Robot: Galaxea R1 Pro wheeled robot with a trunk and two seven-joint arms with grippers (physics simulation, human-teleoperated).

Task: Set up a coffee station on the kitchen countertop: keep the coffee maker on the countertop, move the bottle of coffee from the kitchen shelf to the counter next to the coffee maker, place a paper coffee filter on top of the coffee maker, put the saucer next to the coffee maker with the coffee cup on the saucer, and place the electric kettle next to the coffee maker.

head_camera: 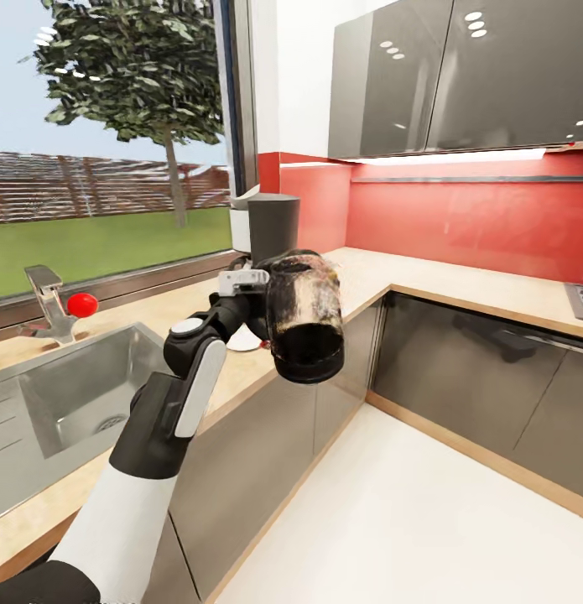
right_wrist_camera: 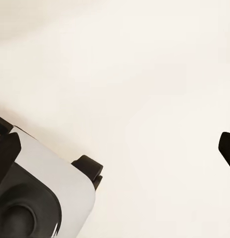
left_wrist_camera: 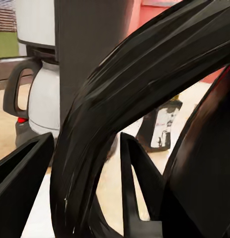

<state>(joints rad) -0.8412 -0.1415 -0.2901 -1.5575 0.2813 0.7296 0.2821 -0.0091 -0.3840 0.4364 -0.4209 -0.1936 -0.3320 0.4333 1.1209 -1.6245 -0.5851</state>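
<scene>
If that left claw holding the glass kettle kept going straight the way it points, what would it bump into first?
Probably the coffee maker: in the wrist view it stands straight ahead of the left claw, beyond the electric kettle handle it grips. Depth is unclear.

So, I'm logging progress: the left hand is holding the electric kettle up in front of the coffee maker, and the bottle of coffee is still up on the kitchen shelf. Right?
Not quite. The left hand does hold the electric kettle in front of the coffee maker, but the bottle of coffee already stands on the kitchen countertop beside the machine, as the left wrist view shows.
</scene>
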